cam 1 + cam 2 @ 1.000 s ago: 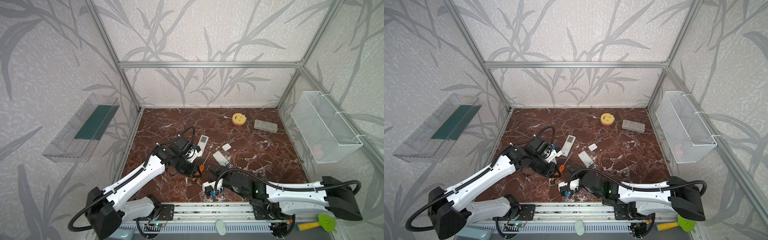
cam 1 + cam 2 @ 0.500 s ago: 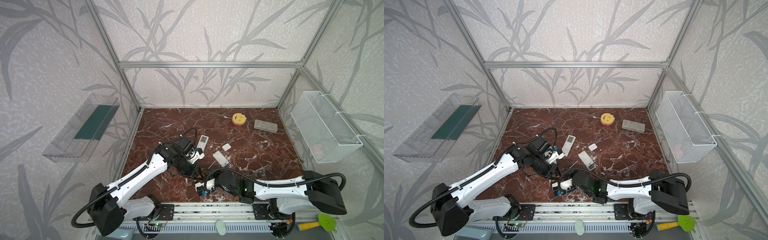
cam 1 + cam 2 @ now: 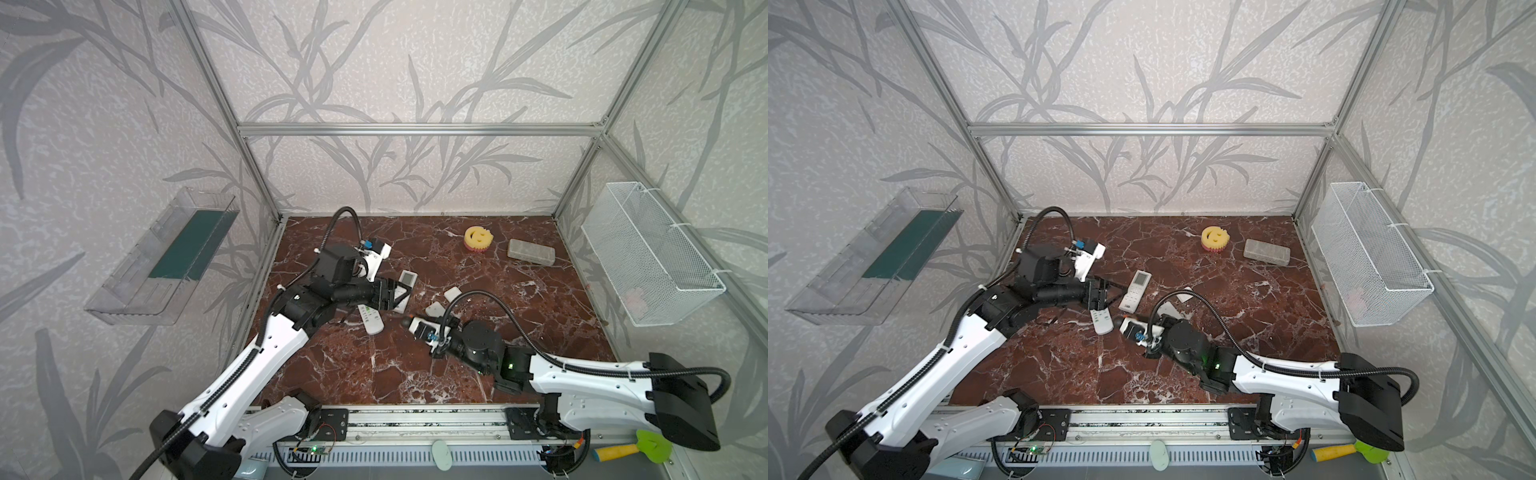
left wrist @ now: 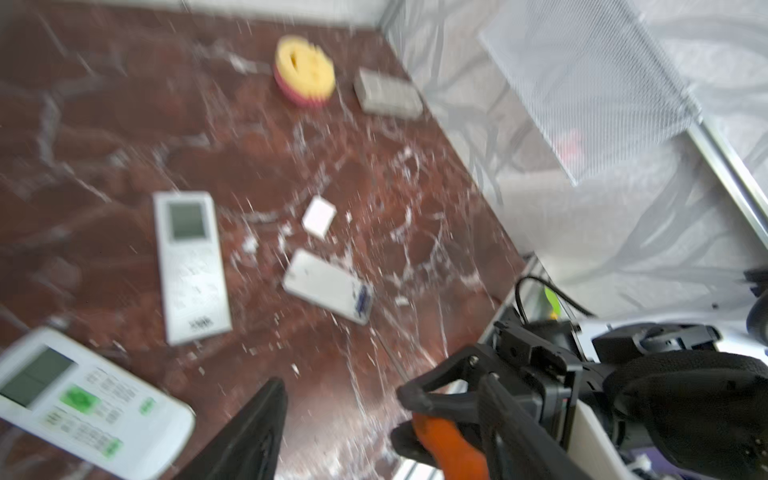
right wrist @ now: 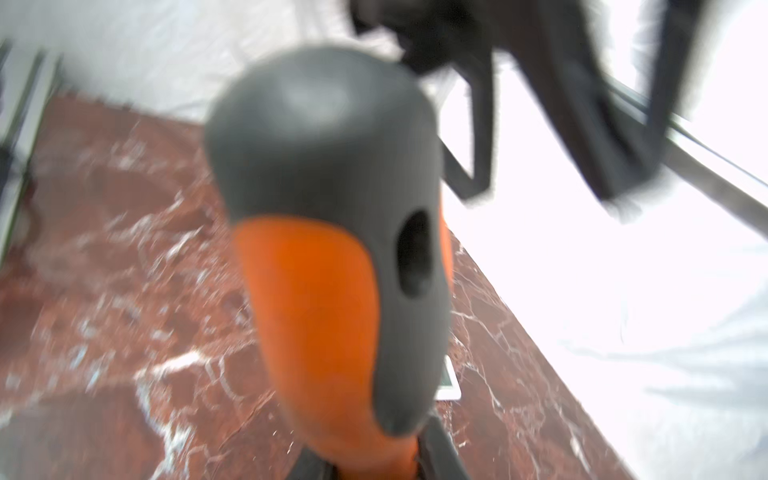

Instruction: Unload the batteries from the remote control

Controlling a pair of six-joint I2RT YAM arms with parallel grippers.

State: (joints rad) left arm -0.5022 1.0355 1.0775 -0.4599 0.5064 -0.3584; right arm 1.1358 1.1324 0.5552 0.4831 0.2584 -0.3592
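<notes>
A: State of the pincers?

B: The right pincer [image 5: 374, 459] is clamped on the screwdriver [image 5: 324, 249], low on the orange handle, with the grey butt toward its camera. The blade is visible. The left pincer [image 3: 394, 293] is apart and empty, by the screen remote [image 3: 408, 277].

A: Where are the batteries?

B: None clearly in view. Best guess is inside the face-down remote [image 4: 328, 286]. Its end bay looks open and bluish inside, too blurred to count cells. A small white cover [image 4: 319, 216] lies near it on the desk [image 3: 374, 374].

A: So the step is prying?

B: I'd say so. Get the blade tip under one end of a cell and lever gently at a shallow angle. That remote will probably skid on the marble, so pin it with the left pincer first, away from the bay end.

A: Anything in the way?

B: The left pincer sits close to the screwdriver butt, so move it off before swinging. The right arm's cable [image 3: 476, 292] arcs over the face-down remote in both top views. The green-button remote [image 3: 370, 321] lies just beside the path. The yellow sponge [image 3: 478, 239], grey block [image 3: 531, 252] and wire basket [image 3: 648, 257] are well apart, no issue.
</notes>
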